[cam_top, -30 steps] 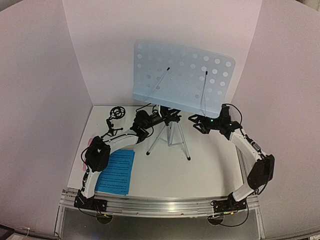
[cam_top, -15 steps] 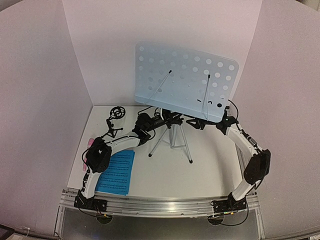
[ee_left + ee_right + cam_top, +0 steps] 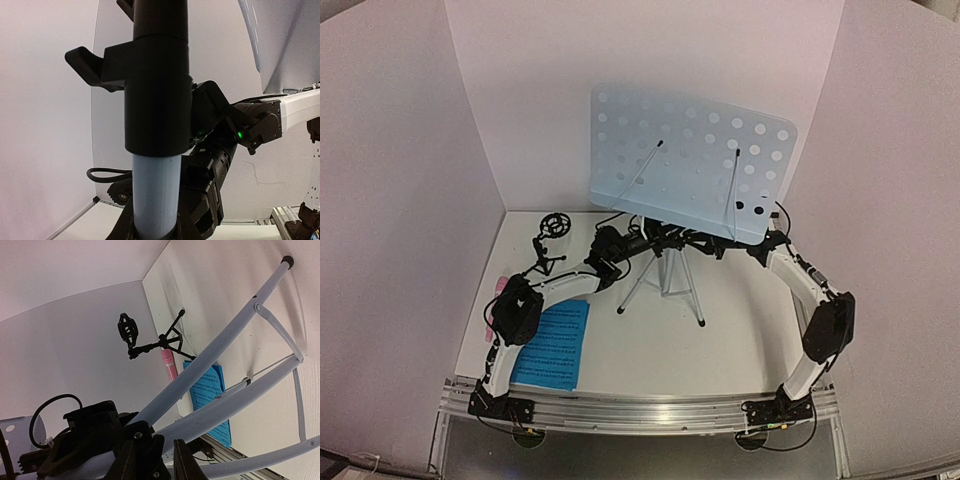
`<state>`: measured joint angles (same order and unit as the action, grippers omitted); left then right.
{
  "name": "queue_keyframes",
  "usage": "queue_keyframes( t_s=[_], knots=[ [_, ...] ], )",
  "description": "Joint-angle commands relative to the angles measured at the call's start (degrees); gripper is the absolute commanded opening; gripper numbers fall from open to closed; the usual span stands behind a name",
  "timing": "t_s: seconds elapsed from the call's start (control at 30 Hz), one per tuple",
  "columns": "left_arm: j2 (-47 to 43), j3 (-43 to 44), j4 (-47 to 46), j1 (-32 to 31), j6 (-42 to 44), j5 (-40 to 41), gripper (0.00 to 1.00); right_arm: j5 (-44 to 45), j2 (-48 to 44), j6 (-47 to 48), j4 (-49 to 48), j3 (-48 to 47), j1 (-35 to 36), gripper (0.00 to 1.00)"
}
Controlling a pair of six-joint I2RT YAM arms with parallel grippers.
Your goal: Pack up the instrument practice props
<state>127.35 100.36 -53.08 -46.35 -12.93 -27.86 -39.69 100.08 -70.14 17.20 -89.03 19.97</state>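
The music stand [image 3: 690, 165] stands mid-counter [image 3: 740, 340]. The left end effector [image 3: 653, 238] clamps its pole [image 3: 155, 195] below the panel. The right end effector [image 3: 152, 455] sits narrow around the tripod hub [image 3: 150, 442]; whether it pinches, I cannot tell. A blue sheet [image 3: 552, 343] and mic stand [image 3: 552, 238] sit at left.

Overall light: Bright, even light is given from above; the white walls are rendered with a faint pink cast.
Shadows: Only soft, pale shadows are thrown on the table [image 3: 740, 340] beneath the music stand [image 3: 690, 160].
Focus: In the left wrist view the pole [image 3: 155, 200] is seen very close and slightly soft, and its black collar [image 3: 157, 100] is left nearly without detail.
Distortion: The front rail [image 3: 640, 412] is bowed in the top view.
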Motion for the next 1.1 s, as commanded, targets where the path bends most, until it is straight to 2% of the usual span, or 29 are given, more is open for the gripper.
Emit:
queue_keyframes(
  t_s=[0.0, 0.37, 0.6, 0.73, 0.87, 1.07],
  knots=[
    [-3.54, 0.93, -0.85, -0.59, -8.5, 1.57, 0.0, -2.2, 1.31, 0.51, -1.03, -1.91, 0.24, 0.22],
    [-3.68, 0.91, -1.4, -0.5, -8.66, 0.7, 0.0, -3.65, -2.29, -1.32, -1.06, 1.41, 0.24, 0.18],
    [-3.86, 0.72, -0.82, -0.24, -9.13, 0.79, 0.0, -4.64, -1.76, -1.36, -1.25, 1.49, 0.24, 0.0],
    [-3.87, 0.79, -0.14, -0.03, -9.77, 1.74, 0.0, -5.18, -1.49, 0.12, -1.52, 1.33, 0.23, 0.0],
    [-4.09, 1.06, 0.72, 0.39, -10.87, 2.01, 0.0, -6.28, -1.71, 5.95, -4.28, 1.93, 0.2, 0.0],
    [-4.48, 1.56, 1.63, 0.59, -12.87, 0.43, 0.0, -10.0, -2.93, 25.83, -13.21, 5.96, 0.23, 0.0]
  ],
)
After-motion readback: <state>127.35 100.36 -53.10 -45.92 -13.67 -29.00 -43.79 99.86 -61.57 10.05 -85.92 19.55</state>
